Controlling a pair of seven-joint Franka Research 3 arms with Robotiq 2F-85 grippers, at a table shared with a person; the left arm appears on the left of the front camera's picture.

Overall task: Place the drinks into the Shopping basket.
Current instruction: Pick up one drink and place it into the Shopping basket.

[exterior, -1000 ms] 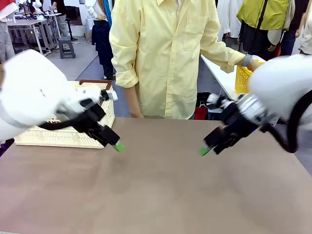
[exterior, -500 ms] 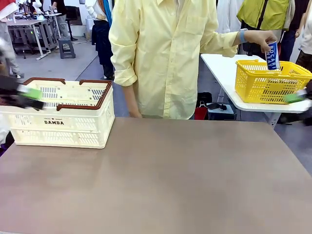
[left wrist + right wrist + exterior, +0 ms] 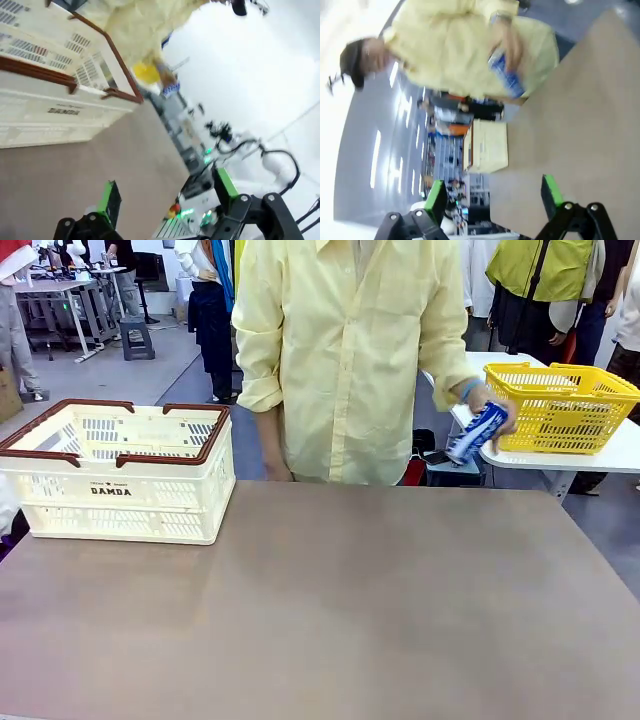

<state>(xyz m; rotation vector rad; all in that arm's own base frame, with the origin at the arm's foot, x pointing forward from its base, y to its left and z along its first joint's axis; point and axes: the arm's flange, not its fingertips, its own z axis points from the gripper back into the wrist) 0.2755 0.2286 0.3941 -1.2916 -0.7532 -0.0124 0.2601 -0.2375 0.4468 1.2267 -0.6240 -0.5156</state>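
A person in a pale yellow shirt stands at the far side and holds a blue can (image 3: 476, 432) with white markings in one hand, tilted, just beyond the table's far right edge; the same can (image 3: 506, 75) appears in the right wrist view. The cream Shopping basket (image 3: 120, 490) with a red-brown rim stands on the table's far left, nothing visible inside it; it also shows as the basket (image 3: 55, 107) in the left wrist view. My left gripper (image 3: 167, 192) is open with nothing between its green-padded fingers. My right gripper (image 3: 492, 192) is open and holds nothing too.
A yellow plastic basket (image 3: 560, 405) sits on a white side table (image 3: 620, 452) at the far right. The brown table top (image 3: 330, 610) spreads wide in front of the person. Other people stand in the background.
Both arms swept out of the front view, left arm leftwards, right arm rightwards. The person lifted a blue can out of the yellow basket and brought it down toward the table.
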